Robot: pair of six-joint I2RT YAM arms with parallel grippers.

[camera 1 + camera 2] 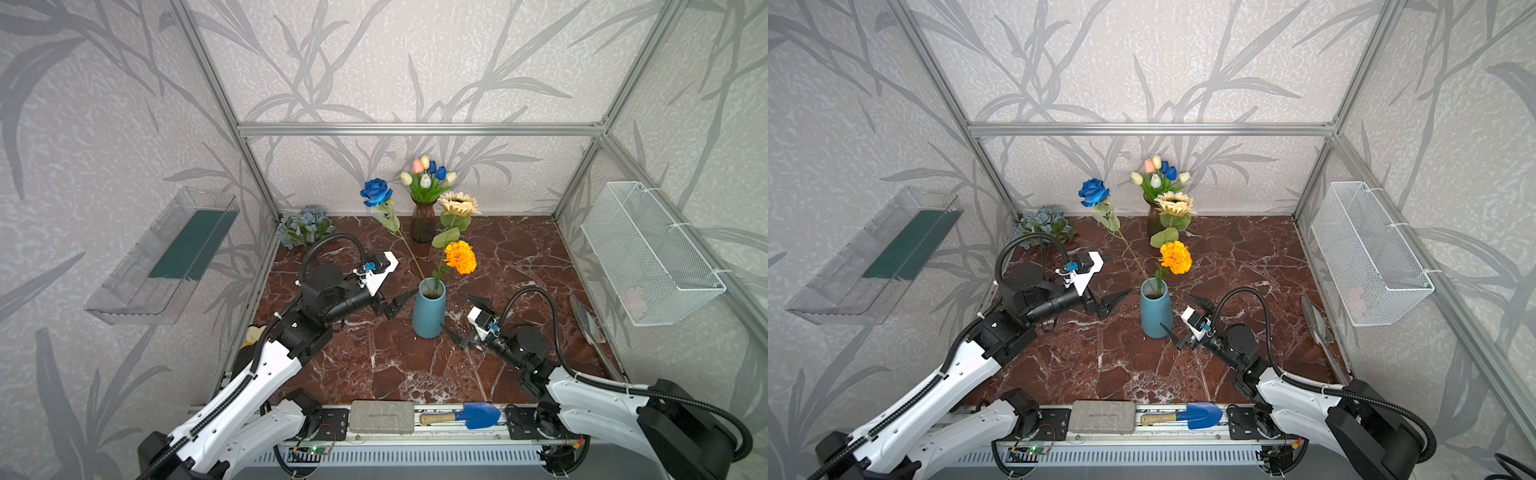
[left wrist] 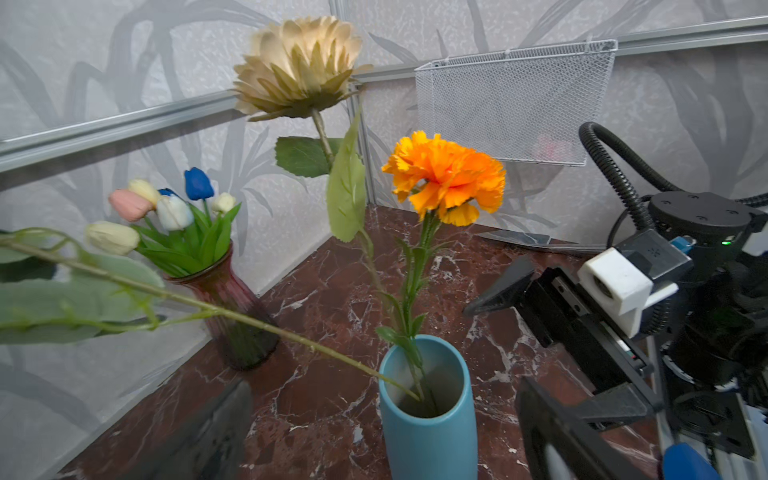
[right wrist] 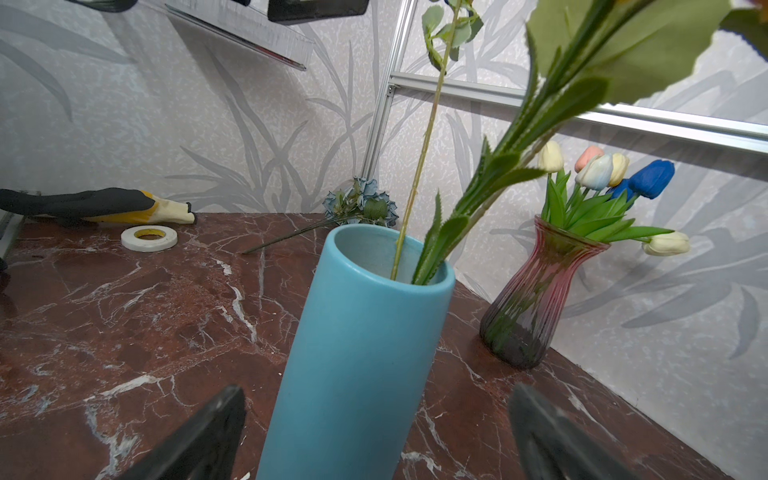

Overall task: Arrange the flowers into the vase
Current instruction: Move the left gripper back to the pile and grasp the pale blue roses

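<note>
My left gripper hung just beside the blue vase, fingers spread wide with nothing between them. My right gripper sat lower on the vase's other side, fingers equally parted around its upper part without touching it. I judged that it was placed there to steady the vase should a stem tip it.

Three stems stood in the vase. The orange bloom was nearly upright, the deep-blue rose leaned far out to the left, and the cream daisy leaned toward the back. Farther off, the tulips filled a glass vase by the rear wall. The dusty-blue roses lay in the far left corner, not yet arranged, and I judged them the next pick.

In both top views the daisy overlapped the glass vase and might have passed for its own. The left wrist view traced the daisy's stem down into the blue vase. Only the right wrist view showed the dusty-blue roses' stem lying flat on the table, and a tape roll near it.
</note>
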